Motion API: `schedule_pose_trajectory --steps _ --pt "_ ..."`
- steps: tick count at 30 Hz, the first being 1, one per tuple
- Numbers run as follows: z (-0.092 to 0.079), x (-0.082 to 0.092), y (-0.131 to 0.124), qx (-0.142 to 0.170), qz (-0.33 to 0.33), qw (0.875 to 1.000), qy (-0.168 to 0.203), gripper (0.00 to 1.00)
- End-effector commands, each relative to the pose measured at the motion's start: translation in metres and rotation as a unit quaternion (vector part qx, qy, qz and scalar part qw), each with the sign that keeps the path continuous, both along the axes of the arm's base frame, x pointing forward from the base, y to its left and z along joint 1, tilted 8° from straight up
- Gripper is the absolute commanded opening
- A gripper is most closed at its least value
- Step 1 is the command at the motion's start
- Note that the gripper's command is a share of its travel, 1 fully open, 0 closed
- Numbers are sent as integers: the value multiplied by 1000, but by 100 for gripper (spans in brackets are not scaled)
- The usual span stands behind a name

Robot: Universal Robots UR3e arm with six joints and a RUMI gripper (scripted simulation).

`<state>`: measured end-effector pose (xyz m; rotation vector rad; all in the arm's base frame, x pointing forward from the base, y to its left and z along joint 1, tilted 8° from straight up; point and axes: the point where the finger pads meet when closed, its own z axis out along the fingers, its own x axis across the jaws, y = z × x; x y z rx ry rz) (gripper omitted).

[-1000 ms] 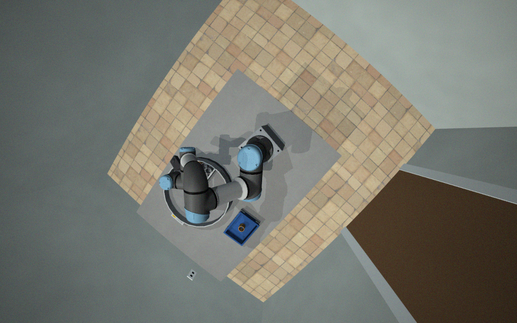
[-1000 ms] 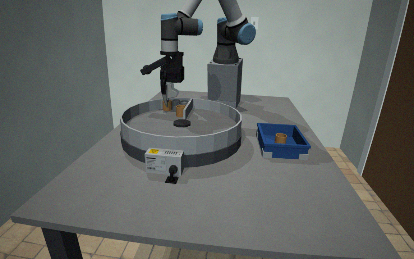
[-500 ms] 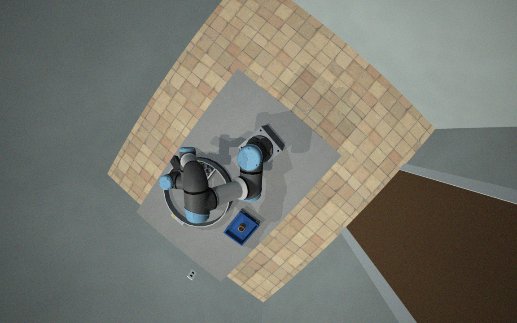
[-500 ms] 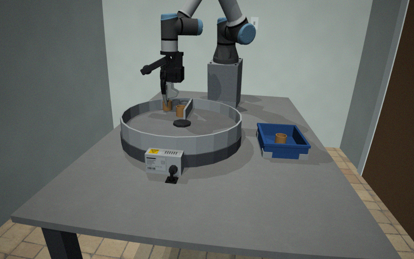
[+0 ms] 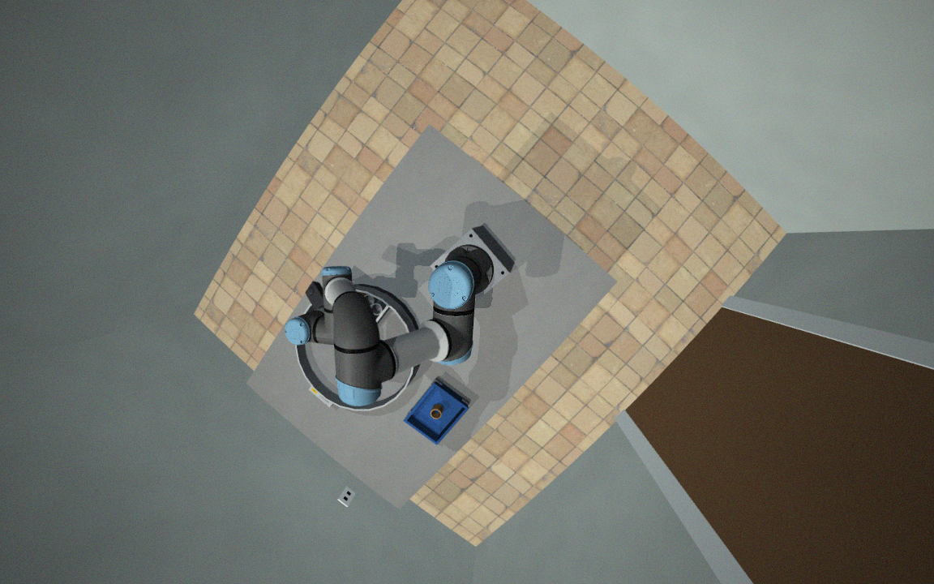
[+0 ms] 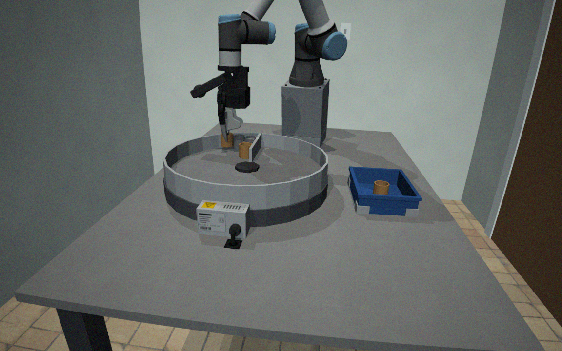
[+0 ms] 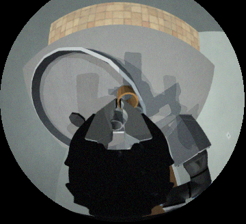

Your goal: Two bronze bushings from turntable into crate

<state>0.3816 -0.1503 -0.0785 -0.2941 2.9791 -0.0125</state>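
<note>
My gripper (image 6: 227, 138) (image 7: 118, 99) is shut on the wall of a bronze bushing (image 6: 230, 142) (image 7: 124, 89). It holds the bushing upright, slightly above the turntable (image 6: 283, 197) (image 7: 36, 80) floor, near the far rim. Another bronze bushing (image 6: 244, 150) stands beside the divider. Grey bushings (image 6: 249, 138) (image 5: 376, 308) stand behind it, partly hidden. One bronze bushing (image 5: 434, 413) (image 6: 380, 187) stands in the blue crate (image 5: 448, 426) (image 6: 388, 206). The arm hides my gripper from above.
A raised divider (image 6: 255, 146) and a dark hub (image 6: 247, 166) stand inside the turntable's high rim. A control box (image 6: 222, 218) sits at its near side. The crate is to its right in the exterior view. The robot's pedestal (image 6: 304, 111) stands behind.
</note>
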Motion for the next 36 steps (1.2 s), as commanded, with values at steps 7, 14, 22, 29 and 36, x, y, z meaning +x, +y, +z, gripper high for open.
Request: schedule_pose_trajectory --steps 7,14,22,29,36 --pt "33 -5 -1 -1 0 1000 0 0" --pt "57 -8 -1 -1 0 1000 0 0" --pt "63 -9 -1 -1 0 1000 0 0" --pt "63 -9 -1 -1 0 1000 0 0" --pt "63 -9 -1 -1 0 1000 0 0"
